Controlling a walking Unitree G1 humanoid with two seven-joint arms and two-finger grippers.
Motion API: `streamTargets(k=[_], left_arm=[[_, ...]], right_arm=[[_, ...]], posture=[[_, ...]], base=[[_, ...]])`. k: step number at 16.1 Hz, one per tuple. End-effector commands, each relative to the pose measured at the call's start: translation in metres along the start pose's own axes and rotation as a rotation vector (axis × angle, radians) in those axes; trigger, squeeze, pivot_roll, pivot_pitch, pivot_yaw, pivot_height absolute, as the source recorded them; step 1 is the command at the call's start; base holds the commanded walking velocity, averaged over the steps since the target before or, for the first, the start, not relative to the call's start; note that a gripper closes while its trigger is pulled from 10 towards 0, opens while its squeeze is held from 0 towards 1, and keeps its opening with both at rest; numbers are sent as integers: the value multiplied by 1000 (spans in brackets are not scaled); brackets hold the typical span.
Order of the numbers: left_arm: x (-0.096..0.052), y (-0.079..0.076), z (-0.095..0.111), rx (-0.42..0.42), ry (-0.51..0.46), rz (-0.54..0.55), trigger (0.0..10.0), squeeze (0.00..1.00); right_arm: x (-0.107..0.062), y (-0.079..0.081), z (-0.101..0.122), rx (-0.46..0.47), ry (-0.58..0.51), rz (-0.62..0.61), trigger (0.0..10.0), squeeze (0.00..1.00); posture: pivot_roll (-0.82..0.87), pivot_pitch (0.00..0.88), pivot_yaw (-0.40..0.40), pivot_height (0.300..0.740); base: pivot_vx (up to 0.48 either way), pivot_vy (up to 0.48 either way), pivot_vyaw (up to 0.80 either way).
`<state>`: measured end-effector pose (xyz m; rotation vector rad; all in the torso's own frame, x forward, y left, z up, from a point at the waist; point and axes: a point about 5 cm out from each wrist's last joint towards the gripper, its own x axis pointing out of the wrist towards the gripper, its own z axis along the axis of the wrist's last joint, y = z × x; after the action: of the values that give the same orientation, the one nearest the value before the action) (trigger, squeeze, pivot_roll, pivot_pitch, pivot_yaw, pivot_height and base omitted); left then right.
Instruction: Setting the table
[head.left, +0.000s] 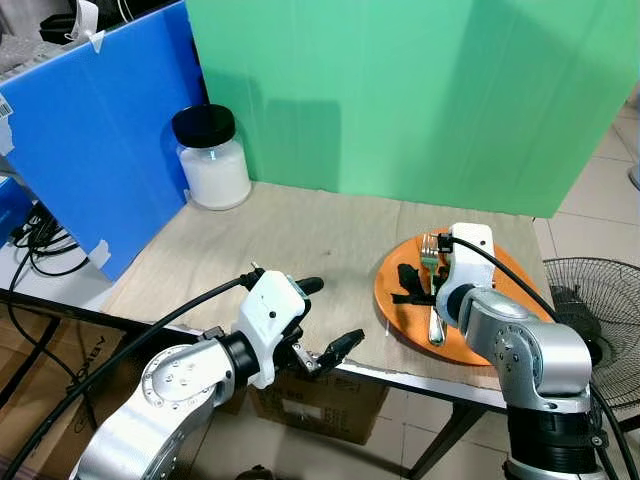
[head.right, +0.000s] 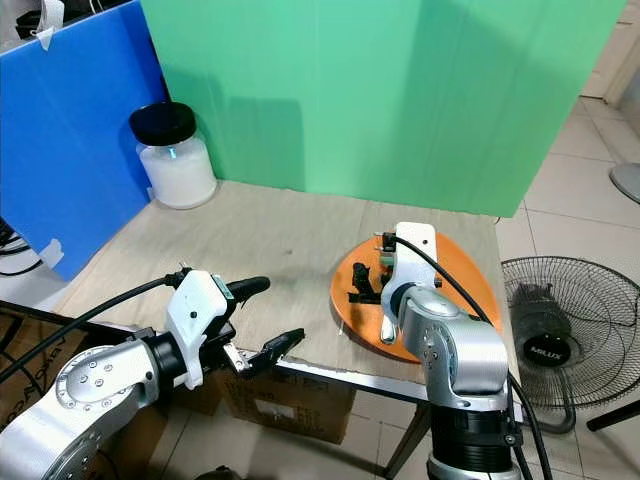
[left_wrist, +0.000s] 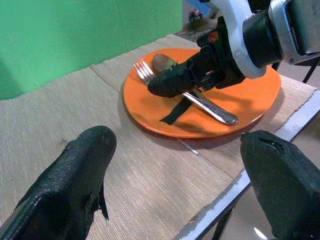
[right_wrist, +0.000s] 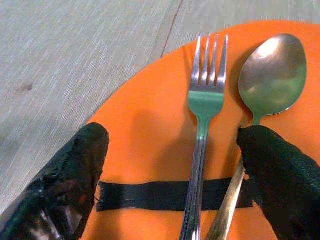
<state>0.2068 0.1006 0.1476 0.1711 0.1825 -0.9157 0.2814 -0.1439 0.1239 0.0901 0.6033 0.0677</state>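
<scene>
Beige-mat table (head.left: 300, 240) w/ green backdrop (head.left: 400, 90); right gripper (right_wrist: 175, 165) spread wide over fork (right_wrist: 202, 125), left gripper (head.left: 325, 320) agape, empty

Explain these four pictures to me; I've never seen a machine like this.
This is a humanoid robot with two silver arms, each ending in two black fingers. Two pictures come from cameras in its head, looking down at a table. The other two come from cameras on its wrists, looking along the fingers.

On the table stand an orange plate and a white jar with a black lid. A fork and a spoon lie side by side on the plate.

The right gripper is over the plate, open, straddling the fork. The left gripper hovers open at the table's near edge. Neither holds anything.
</scene>
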Motion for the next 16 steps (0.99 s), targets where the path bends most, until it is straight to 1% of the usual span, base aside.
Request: streamTargets(k=[1, 3, 4, 5, 6, 8, 11, 14, 16], left_arm=[[-1, -2, 3, 21, -7, -17, 10000, 0], [-1, -2, 2, 21, -6, -19, 10000, 0], [-1, -2, 2, 21, -5, -20, 10000, 0], [0, -2, 2, 21, -4, -20, 10000, 0], [0, -2, 2, 21, -4, -20, 10000, 0], [0, -2, 2, 22, -4, -19, 10000, 0], [0, -2, 1, 20, -2, -23, 10000, 0], [-1, -9, 4, 1, -26, -86, 10000, 0], [-2, -11, 3, -2, -20, -98, 10000, 0]], right_arm=[[-1, 2, -2, -15, 12, 3, 10000, 0], [0, 4, -10, -8, 49, 16, 10000, 0], [0, 4, -13, -7, 64, 18, 8980, 0], [0, 4, -14, -7, 69, 15, 4627, 0], [1, 3, -16, -5, 82, 6, 863, 0], [2, 1, -19, -5, 99, -4, 0, 0], [2, 2, -20, -2, 107, -2, 0, 0], [3, 3, -18, -13, 100, 4, 0, 0], [3, 4, -18, -17, 98, 7, 0, 0]], posture=[[100, 0, 36, 740], [101, 0, 36, 740], [100, 0, 37, 740], [100, 0, 37, 740], [100, 0, 36, 740], [101, 0, 35, 740], [101, 0, 34, 740], [101, 0, 35, 740], [99, 0, 36, 740]], base=[[0, 0, 0], [0, 0, 0], [0, 0, 0], [0, 0, 0], [0, 0, 0], [0, 0, 0], [0, 0, 0], [0, 0, 0], [0, 0, 0]])
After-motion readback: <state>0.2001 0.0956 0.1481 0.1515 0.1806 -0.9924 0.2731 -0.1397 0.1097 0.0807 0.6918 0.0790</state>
